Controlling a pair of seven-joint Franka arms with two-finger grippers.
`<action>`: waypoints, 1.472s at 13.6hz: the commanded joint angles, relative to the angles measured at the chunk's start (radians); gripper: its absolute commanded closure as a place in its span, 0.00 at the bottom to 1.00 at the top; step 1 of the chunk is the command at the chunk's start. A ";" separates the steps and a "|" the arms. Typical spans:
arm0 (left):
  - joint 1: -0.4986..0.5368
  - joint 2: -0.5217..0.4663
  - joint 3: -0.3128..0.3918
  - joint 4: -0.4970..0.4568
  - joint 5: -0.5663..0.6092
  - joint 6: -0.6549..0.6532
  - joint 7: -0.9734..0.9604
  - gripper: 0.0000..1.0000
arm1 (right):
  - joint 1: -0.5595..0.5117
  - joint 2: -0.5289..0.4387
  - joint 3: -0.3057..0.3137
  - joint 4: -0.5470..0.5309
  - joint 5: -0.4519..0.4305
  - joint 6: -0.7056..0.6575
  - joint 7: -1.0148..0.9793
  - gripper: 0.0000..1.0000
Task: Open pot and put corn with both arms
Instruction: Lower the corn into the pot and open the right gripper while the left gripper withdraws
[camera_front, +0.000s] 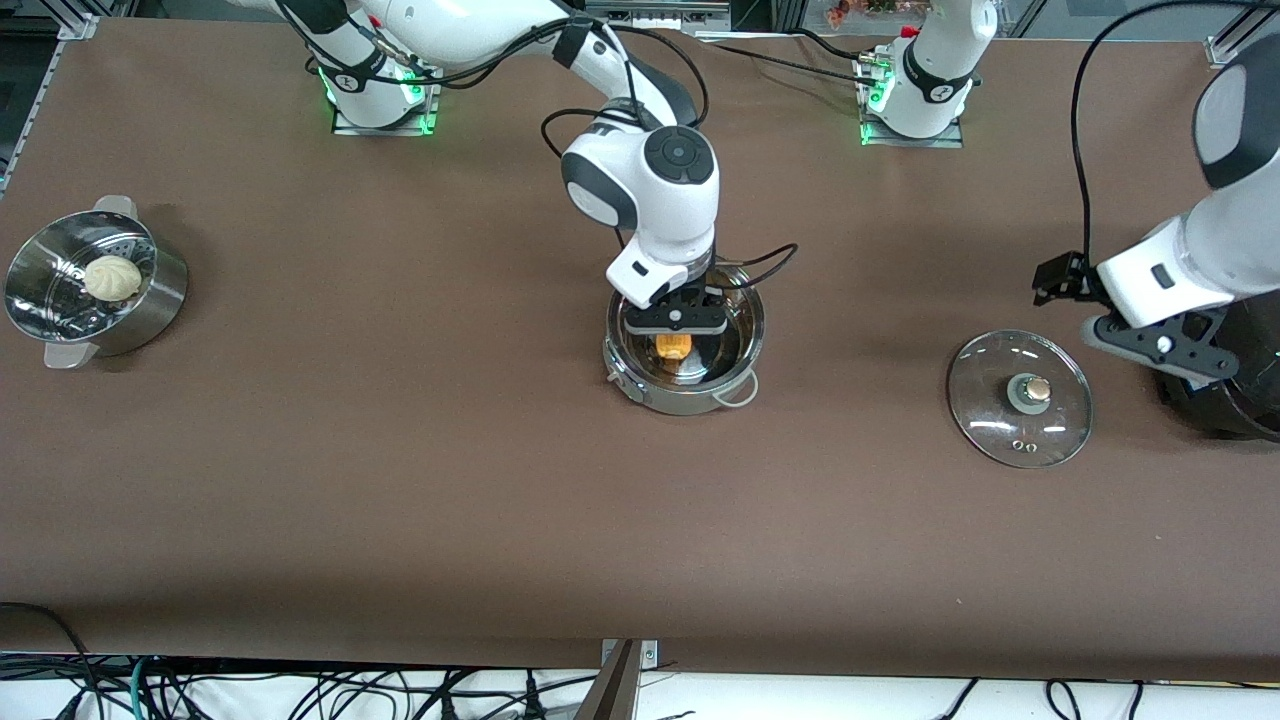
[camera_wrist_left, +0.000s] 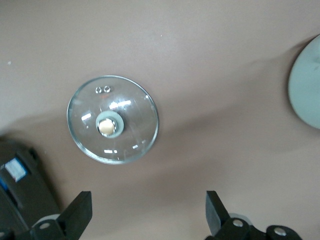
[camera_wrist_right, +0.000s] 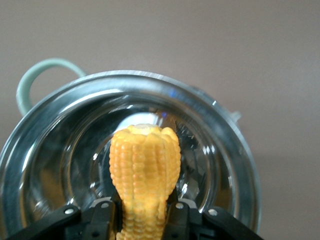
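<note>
The steel pot (camera_front: 744, 345) stands open at the table's middle. My right gripper (camera_front: 676, 330) hangs over its mouth, shut on the yellow corn cob (camera_front: 672, 346), which points down into the pot. In the right wrist view the corn (camera_wrist_right: 145, 165) sits between the fingers (camera_wrist_right: 102, 217) above the pot's shiny bottom and rim (camera_wrist_right: 150, 79). The glass lid (camera_front: 1020, 398) with its tan knob lies flat on the table toward the left arm's end. My left gripper (camera_front: 1150, 345) is open and empty, up beside the lid; the left wrist view shows the lid (camera_wrist_left: 113, 120) below its spread fingers (camera_wrist_left: 80, 212).
A perforated steamer bowl (camera_front: 150, 300) holding a pale bun (camera_front: 111, 277) stands at the right arm's end of the table. A big black cooker (camera_front: 1225, 395) stands at the left arm's end, close to the left gripper. A pale round object (camera_wrist_left: 307, 85) shows at the left wrist view's edge.
</note>
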 joint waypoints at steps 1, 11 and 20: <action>-0.038 -0.031 0.001 0.062 -0.002 -0.041 -0.077 0.00 | -0.013 0.019 0.007 0.040 -0.014 0.015 -0.027 0.75; -0.239 -0.226 0.308 -0.191 -0.160 0.179 -0.260 0.00 | 0.007 0.047 0.009 0.037 -0.009 0.036 -0.010 0.66; -0.240 -0.176 0.298 -0.112 -0.090 0.091 -0.286 0.00 | 0.010 0.052 0.009 0.037 -0.009 0.039 0.022 0.22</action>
